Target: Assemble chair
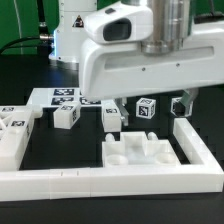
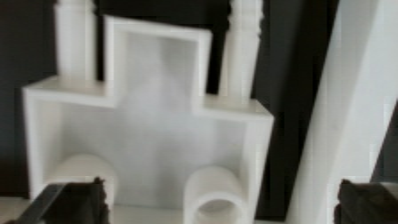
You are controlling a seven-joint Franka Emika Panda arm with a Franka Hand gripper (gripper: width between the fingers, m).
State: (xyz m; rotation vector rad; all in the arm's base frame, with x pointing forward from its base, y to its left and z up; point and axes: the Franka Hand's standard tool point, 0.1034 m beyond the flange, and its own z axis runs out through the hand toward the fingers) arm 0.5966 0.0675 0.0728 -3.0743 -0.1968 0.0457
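Gripper (image 2: pixel 217 203) jaws are wide apart, holding nothing, right above the notched chair slab (image 1: pixel 150 152) sitting in the corner of the rail (image 1: pixel 100 182) by the tabletop (image 1: pixel 60 145) front edge. Looks like base placement; next probably means grabbing a loose block (image 1: pixel 66 114).

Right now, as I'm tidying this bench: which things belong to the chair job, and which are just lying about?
Chair job: notched block, small tagged blocks, thick tagged slab.
Not the job: L-shaped border rail, black table.
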